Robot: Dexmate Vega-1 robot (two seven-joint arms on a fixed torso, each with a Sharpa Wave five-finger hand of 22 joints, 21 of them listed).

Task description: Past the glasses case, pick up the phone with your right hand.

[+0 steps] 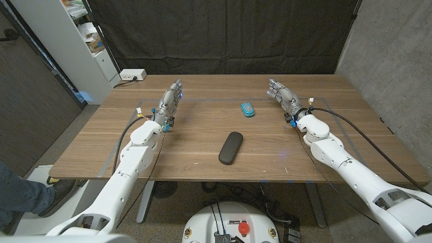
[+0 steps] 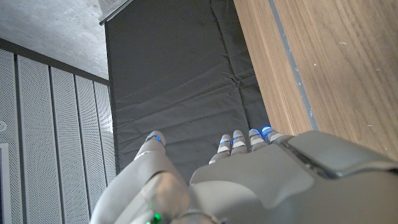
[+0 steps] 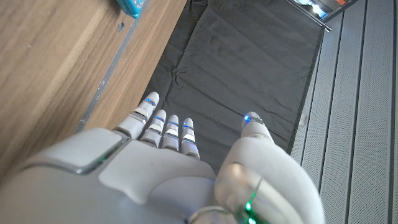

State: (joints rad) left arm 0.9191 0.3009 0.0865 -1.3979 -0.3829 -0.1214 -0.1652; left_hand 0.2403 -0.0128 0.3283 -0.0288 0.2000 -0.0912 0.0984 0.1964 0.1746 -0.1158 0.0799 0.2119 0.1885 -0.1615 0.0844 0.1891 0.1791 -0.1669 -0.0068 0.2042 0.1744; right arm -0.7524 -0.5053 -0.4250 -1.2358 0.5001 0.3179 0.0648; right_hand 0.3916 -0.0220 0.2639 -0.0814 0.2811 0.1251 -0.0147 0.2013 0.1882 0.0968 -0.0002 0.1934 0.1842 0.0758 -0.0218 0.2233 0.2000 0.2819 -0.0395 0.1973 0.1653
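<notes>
The phone (image 1: pixel 248 109), small with a light-blue cover, lies on the wooden table (image 1: pixel 202 128) beyond the black oval glasses case (image 1: pixel 231 147), which sits near the table's middle. My right hand (image 1: pixel 283 96) stands to the right of the phone, apart from it, fingers stretched out and holding nothing. A corner of the phone (image 3: pixel 130 6) appears in the right wrist view, off to the side of my right hand (image 3: pixel 168 168). On the table's left side my left hand (image 1: pixel 170 102) is likewise stretched out and empty, and its palm (image 2: pixel 249 180) faces the wrist camera.
A black curtain (image 1: pixel 223 34) hangs behind the table. A white power strip (image 1: pixel 132 75) lies at the far left corner beside a white shelf unit (image 1: pixel 67 40). Thin blue tape lines (image 1: pixel 202 100) mark the tabletop. A person's leg (image 1: pixel 20 192) stands at the lower left.
</notes>
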